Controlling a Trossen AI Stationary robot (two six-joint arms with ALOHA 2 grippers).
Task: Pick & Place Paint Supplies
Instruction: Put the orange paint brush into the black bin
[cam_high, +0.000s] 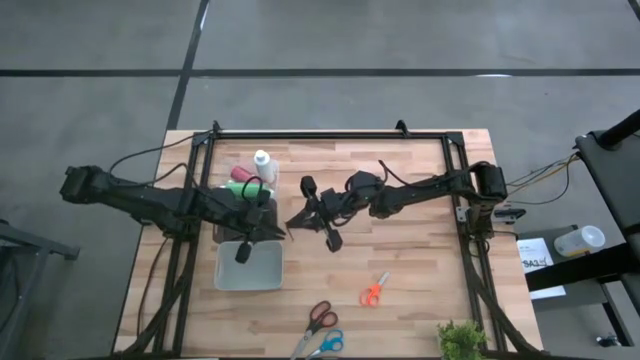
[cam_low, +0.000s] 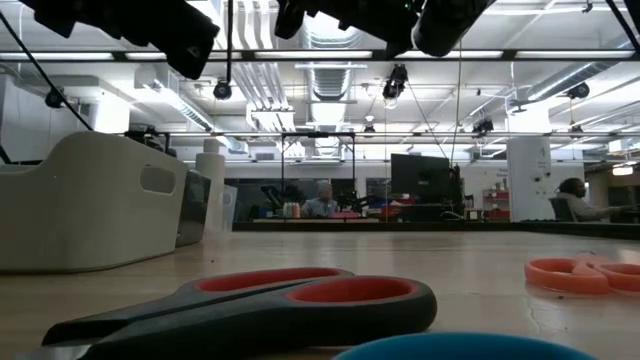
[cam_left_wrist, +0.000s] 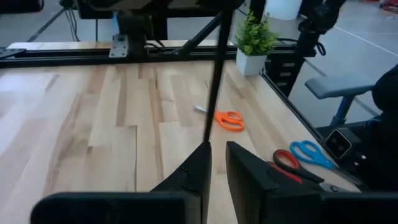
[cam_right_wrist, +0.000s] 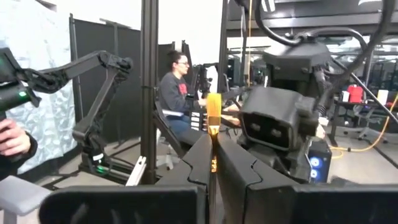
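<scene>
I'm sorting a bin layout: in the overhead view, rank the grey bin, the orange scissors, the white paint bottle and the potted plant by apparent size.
1. Grey bin, clearly largest.
2. Potted plant, though the picture's edge cuts it off, so its full size is unsure.
3. Orange scissors and white paint bottle look about alike; I would not rank them.

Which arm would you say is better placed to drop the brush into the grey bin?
Right, probably. The right gripper is already shut on the brush and hangs just beside the grey bin. The left gripper is near the bin too, but would first need a handover.
</scene>
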